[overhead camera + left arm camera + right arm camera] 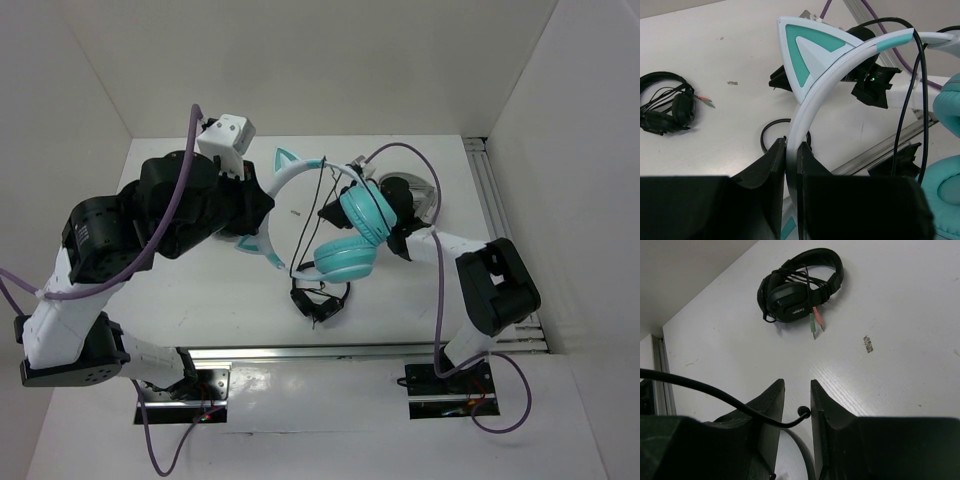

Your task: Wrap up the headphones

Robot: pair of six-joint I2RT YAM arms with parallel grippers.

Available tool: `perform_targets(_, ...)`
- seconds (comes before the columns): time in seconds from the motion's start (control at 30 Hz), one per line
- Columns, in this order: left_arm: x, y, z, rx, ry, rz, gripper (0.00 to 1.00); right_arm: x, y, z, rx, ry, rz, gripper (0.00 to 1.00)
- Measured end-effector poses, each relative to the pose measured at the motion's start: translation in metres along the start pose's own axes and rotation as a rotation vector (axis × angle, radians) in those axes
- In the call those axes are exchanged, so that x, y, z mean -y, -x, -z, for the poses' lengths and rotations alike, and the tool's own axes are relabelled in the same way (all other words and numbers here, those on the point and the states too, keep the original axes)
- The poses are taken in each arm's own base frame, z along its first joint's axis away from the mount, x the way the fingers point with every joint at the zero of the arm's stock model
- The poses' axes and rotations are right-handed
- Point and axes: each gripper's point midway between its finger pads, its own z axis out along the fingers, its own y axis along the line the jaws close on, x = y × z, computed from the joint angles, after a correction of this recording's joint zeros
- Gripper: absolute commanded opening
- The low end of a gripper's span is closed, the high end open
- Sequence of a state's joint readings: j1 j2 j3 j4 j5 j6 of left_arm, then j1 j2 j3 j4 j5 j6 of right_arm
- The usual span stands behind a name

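Holding check: left hand (790,150) is pressed together on the pale headband (840,65) of the headphones (355,225), pinching it just below a cat ear (807,55). They sit lifted over the middle of the worktop (200,290), a bit toward the far edge.

Band's long axis runs left to right, from the left hand's pinch across to the teal cups (365,215), which sit on the right arm's side. So the right hand (797,390) is the nearer one for cable work.

Black cable (310,215) hangs looped across the band. In the right wrist view it runs over one finger into the narrow gap. Fingers are nearly together, but I can't tell if they actually grip it.

Small black headphones (320,300) lie below, toward the near edge. My read: next wrap goes crosswise to the band axis.
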State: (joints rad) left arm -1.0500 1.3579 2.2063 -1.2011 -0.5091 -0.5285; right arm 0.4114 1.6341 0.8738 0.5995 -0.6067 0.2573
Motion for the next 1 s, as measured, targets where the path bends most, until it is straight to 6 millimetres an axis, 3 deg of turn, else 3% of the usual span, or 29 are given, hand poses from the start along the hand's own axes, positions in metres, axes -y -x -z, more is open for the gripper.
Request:
perform_targets(0.07, 0.001, 0.0, 0.0, -0.003, -0.007, 0.0, 0.0, 0.002, -0.003, -0.001, -0.006, -0.002, -0.005, 0.35)
perform_targets(0.1, 0.002, -0.001, 0.0, -0.004, -0.009, 0.001, 0.0, 0.002, -0.005, -0.001, -0.009, -0.003, -0.007, 0.27)
perform_targets(0.2, 0.002, -0.001, 0.0, -0.004, -0.012, 0.001, 0.0, 0.004, -0.006, -0.003, -0.01, -0.004, -0.01, 0.16)
perform_targets(0.27, 0.002, -0.001, 0.0, -0.005, -0.012, 0.001, 0.0, 0.004, -0.007, -0.003, -0.01, -0.003, -0.014, 0.16)
perform_targets(0.4, -0.001, 0.0, -0.001, 0.004, 0.011, 0.018, 0.0, 0.004, -0.011, -0.003, -0.013, -0.003, -0.016, 0.01)
perform_targets(0.5, -0.012, 0.001, -0.002, 0.026, 0.076, 0.054, 0.0, 0.004, -0.021, -0.001, -0.026, -0.026, -0.026, 0.0)
perform_targets(0.57, -0.026, 0.0, -0.005, 0.045, 0.143, 0.097, 0.0, 0.002, -0.03, 0.002, -0.036, -0.06, -0.033, 0.0)
perform_targets(0.7, -0.074, 0.003, -0.015, 0.091, 0.339, 0.191, 0.0, -0.021, -0.039, 0.014, -0.05, -0.122, -0.031, 0.0)
perform_targets(0.87, -0.141, 0.019, -0.034, 0.166, 0.567, 0.325, 0.0, -0.075, -0.016, 0.026, -0.001, -0.14, 0.02, 0.0)
perform_targets(1.0, -0.183, 0.021, -0.064, 0.171, 0.655, 0.414, 0.0, -0.124, -0.011, 0.04, 0.009, -0.092, 0.046, 0.0)
